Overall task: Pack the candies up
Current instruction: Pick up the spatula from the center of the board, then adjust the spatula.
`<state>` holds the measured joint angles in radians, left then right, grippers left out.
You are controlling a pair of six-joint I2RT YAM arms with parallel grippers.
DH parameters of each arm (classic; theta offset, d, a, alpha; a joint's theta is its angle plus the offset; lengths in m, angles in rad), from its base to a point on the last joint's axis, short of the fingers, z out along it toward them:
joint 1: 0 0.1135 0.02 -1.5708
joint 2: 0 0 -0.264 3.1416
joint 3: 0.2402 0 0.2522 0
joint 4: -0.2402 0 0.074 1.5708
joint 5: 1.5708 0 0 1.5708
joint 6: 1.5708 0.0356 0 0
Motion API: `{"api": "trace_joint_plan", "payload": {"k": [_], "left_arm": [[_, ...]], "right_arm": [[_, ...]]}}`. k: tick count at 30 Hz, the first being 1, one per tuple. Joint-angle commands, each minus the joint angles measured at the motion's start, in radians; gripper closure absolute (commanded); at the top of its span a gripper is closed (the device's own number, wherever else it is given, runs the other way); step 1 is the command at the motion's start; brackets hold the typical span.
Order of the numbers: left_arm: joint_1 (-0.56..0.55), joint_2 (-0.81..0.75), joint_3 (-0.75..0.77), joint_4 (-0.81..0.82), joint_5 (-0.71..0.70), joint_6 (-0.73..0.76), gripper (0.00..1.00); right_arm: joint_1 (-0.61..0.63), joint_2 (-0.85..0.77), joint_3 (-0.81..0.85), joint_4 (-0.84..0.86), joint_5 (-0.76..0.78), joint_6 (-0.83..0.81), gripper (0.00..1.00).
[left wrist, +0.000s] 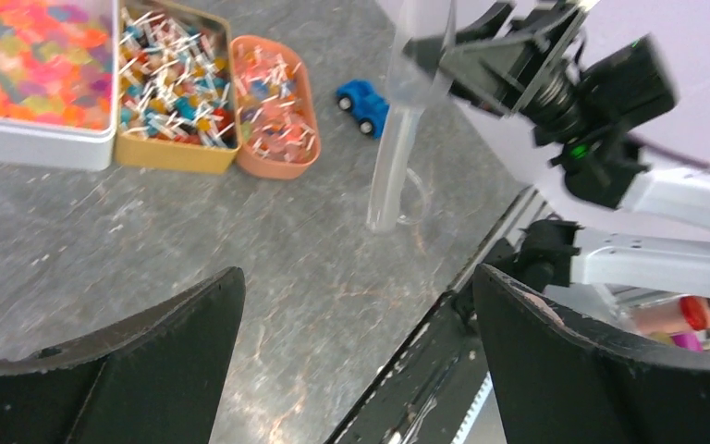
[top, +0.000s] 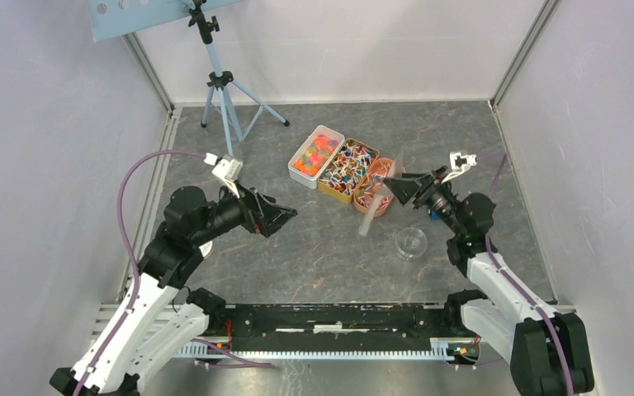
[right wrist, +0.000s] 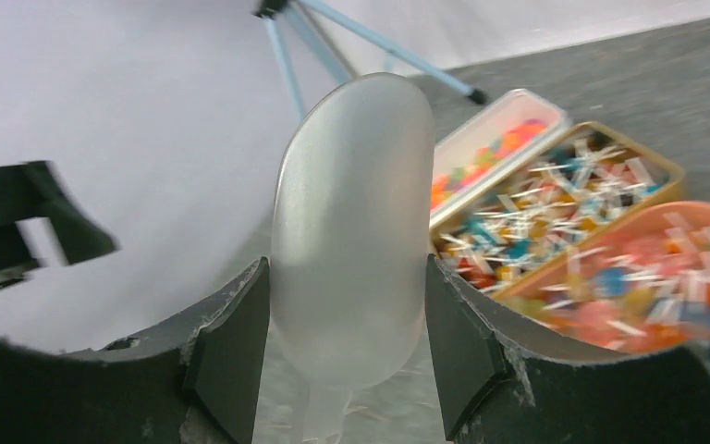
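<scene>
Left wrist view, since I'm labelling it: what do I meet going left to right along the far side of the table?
The white tin of unwrapped candies → gold tin of lollipops → orange dish → blue toy car → clear scoop.

Top camera looks down — close wrist cameras share the candies [left wrist: 171, 83].

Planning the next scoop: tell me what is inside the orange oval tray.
The orange oval tray holds lollipops, mostly pink and orange with white sticks. From above, the translucent scoop in the right fingers covers part of it; deeper layers are hidden.
</scene>
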<state>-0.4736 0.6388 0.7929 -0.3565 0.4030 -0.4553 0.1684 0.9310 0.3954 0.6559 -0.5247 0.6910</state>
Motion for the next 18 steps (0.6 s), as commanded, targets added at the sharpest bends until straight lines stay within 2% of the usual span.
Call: {"api": "trace_joint_plan", "payload": {"k": [1,5,9,12,18], "left_arm": [[-0.002,0.06,0.019,0.191,0.156,-0.126,0.0],[-0.003,0.149,-0.001,0.388,0.254,-0.267,0.02],[-0.011,0.232,0.001,0.5,0.268,-0.354,0.05],[-0.048,0.287,0.018,0.527,0.249,-0.368,0.05],[-0.193,0.369,0.06,0.534,0.173,-0.337,0.06]], "right_arm": [[0.057,-0.015,-0.112,0.57,0.005,0.381,0.38],[0.128,0.023,-0.17,0.749,0.043,0.467,0.38],[0.184,0.084,-0.204,0.937,0.095,0.554,0.39],[0.231,0.139,-0.21,1.032,0.13,0.586,0.38],[0.293,0.247,-0.224,1.263,0.238,0.649,0.38]]}}
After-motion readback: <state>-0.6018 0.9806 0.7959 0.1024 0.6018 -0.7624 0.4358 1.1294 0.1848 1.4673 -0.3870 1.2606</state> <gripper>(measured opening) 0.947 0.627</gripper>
